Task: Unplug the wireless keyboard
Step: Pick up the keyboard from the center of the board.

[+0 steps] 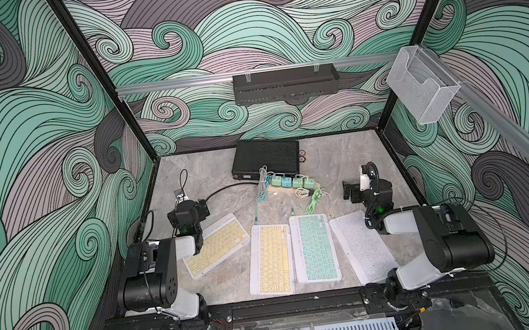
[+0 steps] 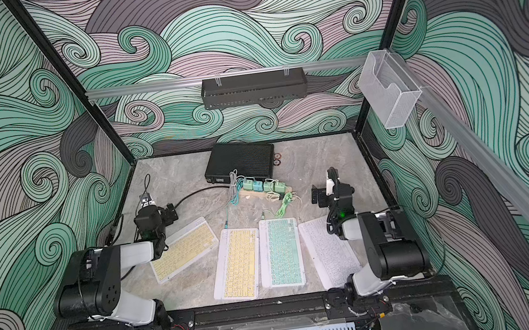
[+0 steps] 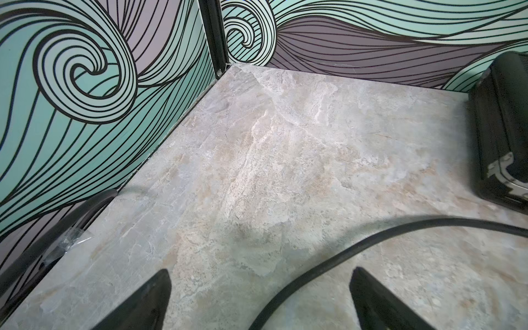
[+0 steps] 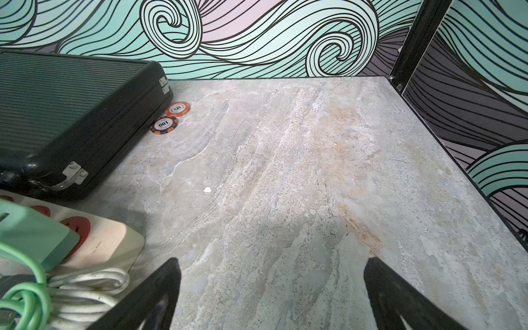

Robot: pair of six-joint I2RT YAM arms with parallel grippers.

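Four keyboards are lying in a row on the near half of the table point(image 1: 335, 160), between the two arms. The left yellow keyboard point(image 1: 215, 245) is lying tilted, with one corner tucked under the left arm. Beside it are sitting the middle yellow keyboard point(image 1: 270, 258), the teal keyboard point(image 1: 315, 247) and the white keyboard point(image 1: 364, 246), which is partly hiding under the right arm. A blue cable point(image 1: 262, 190) is running into the far edge of the middle yellow keyboard. A green cable point(image 1: 316, 197) is running to the far edge of the teal one. Just beyond the keyboards a power strip point(image 4: 111, 240) is lying with small chargers point(image 1: 286, 181) sitting in it.

The left fingers point(image 3: 154, 297) are standing wide open, holding nothing, above a black cable point(image 3: 343, 251). Beyond them bare table is stretching to the far left corner, where two walls are meeting. The right fingers point(image 4: 160, 294) are wide open too, holding nothing, with bare table reaching to the far and right walls.

A black case point(image 1: 265, 157) is sitting shut by the far wall. Two poker chips point(image 4: 178, 109) are lying just beside its right end. A black basket point(image 1: 285, 83) is hanging on the far rail, and I cannot tell what is in it. A clear box point(image 1: 422, 86) is hanging on the right rail.
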